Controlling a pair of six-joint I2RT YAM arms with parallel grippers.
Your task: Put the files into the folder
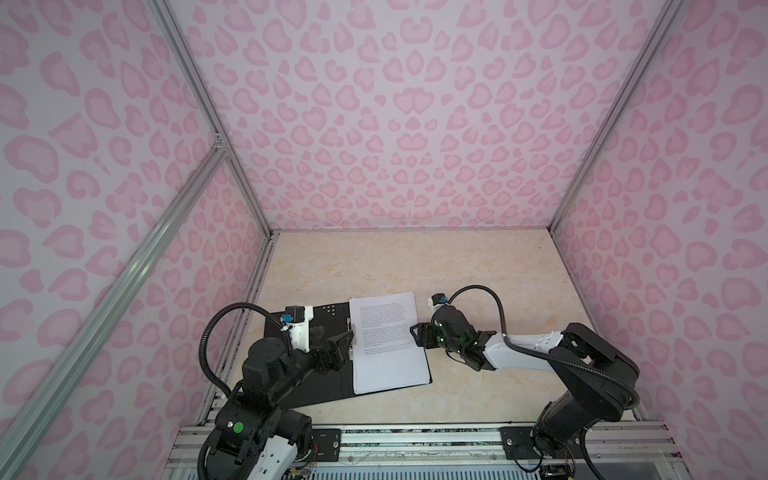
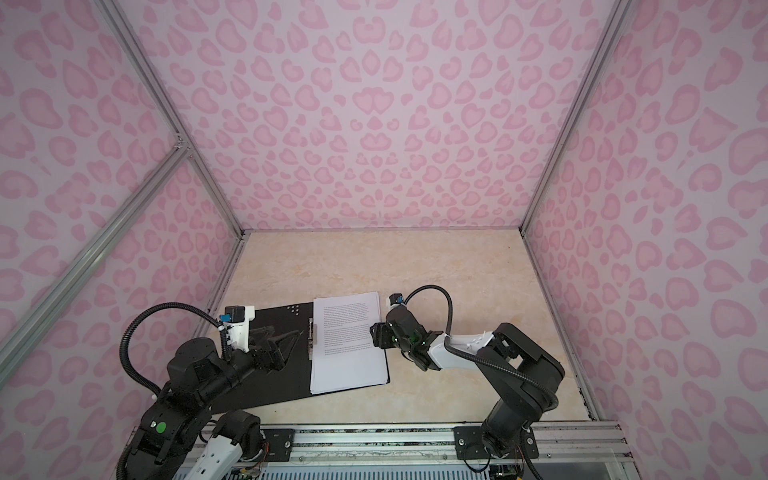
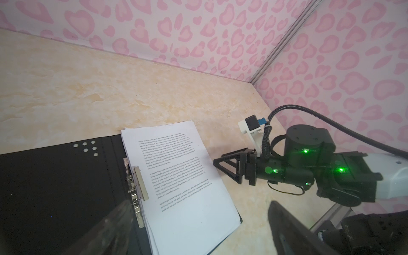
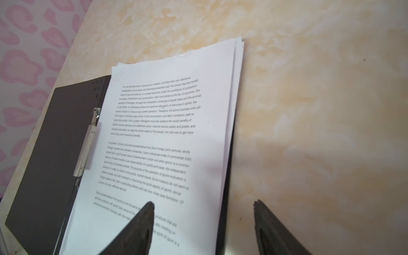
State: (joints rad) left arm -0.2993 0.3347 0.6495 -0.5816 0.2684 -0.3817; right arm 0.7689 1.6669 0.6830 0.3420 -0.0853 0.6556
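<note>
files: a stack of thin white sheets [image 1: 388, 340] printed with black paragraphs, lying flat on the right half of the open folder; the far ends stick out past its far edge onto the table.
sheet edges: slightly fanned at the far corner, seen best in the right wrist view [image 4: 237, 50].
folder: lies open and flat near the table's front left, matte black inside [image 1: 328, 386], with a small cluster of pale dots [image 3: 88, 148] on the left flap.
clip: a narrow silvery metal bar [image 3: 141, 174] along the spine, touching the stack's left edge.
right gripper: jaws well apart [image 4: 203, 220], gripping nothing; one finger is over the page, the other over bare table, and the stack's right edge runs between them.
left gripper: spread wide and empty [image 1: 337, 349], over the left flap just beside the clip; its arm hides part of that flap in both top views.
table: beige, marble-patterned, smooth [image 1: 415, 266].
walls: pale panels with pink blotchy spots [image 1: 395, 124] in aluminium rails.
views: only the wrist views resolve the lines of print.
</note>
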